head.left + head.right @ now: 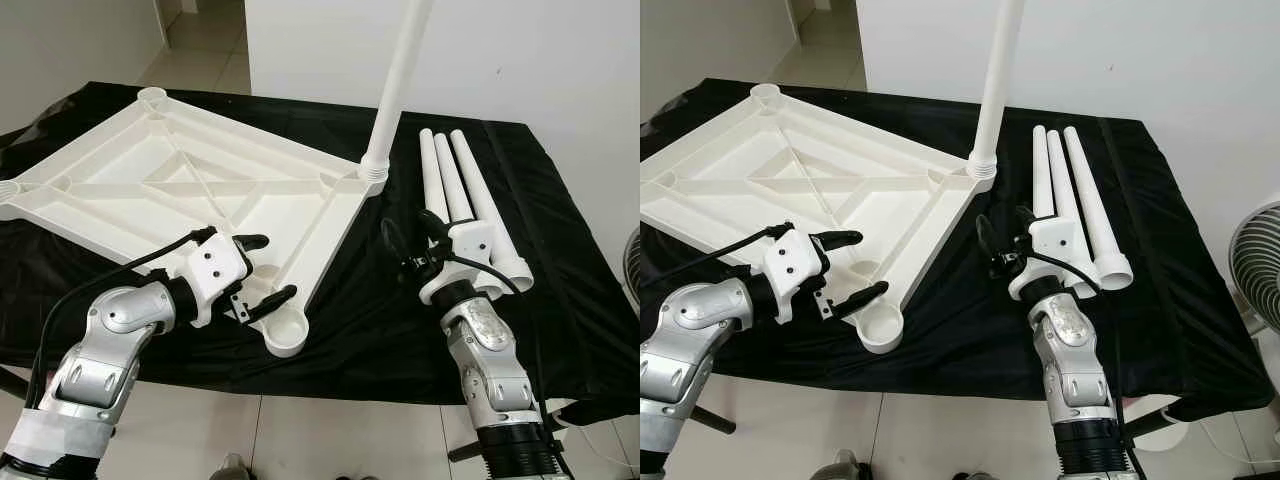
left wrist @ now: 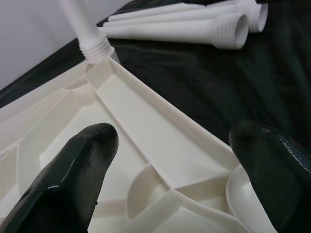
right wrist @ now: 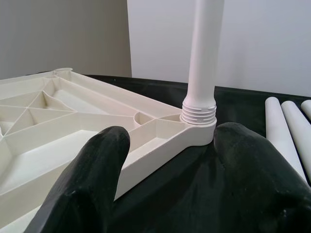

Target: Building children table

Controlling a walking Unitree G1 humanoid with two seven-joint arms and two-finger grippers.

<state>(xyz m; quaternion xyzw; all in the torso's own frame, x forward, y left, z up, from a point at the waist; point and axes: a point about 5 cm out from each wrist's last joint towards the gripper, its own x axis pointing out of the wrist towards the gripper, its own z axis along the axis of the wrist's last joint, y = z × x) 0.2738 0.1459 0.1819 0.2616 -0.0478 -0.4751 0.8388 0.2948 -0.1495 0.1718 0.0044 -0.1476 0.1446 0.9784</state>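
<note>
Left gripper [image 1: 262,268]: jaws spread wide, holding nothing. One finger hangs over the ribbed underside of the upturned white plastic square tabletop [image 1: 190,175], the other beside the near corner's round leg socket [image 1: 286,340]; can't tell whether either touches the plastic. In the left wrist view both black fingertips [image 2: 85,160] straddle an inner rib close to that corner.

Right gripper [image 1: 412,232]: jaws also apart, empty, hovering above the black cloth [image 1: 560,280] just beside the tabletop's right corner. Right wrist view looks straight at the threaded collar of the white plastic leg [image 3: 204,63], fingers well short of it.

That leg stands upright, screwed into the right corner socket, top out of view.

Three loose white plastic tube legs [image 1: 462,190] lie side by side on the cloth, right of the standing leg, threaded ends toward the robot. The right gripper's white housing overlaps the near ends.

Tabletop lies face down across the left and middle of the cloth-covered desk. Remaining three corner sockets are empty.

Tiled floor [image 1: 330,440] below the desk edge; white fan [image 1: 1255,260] at far right.
</note>
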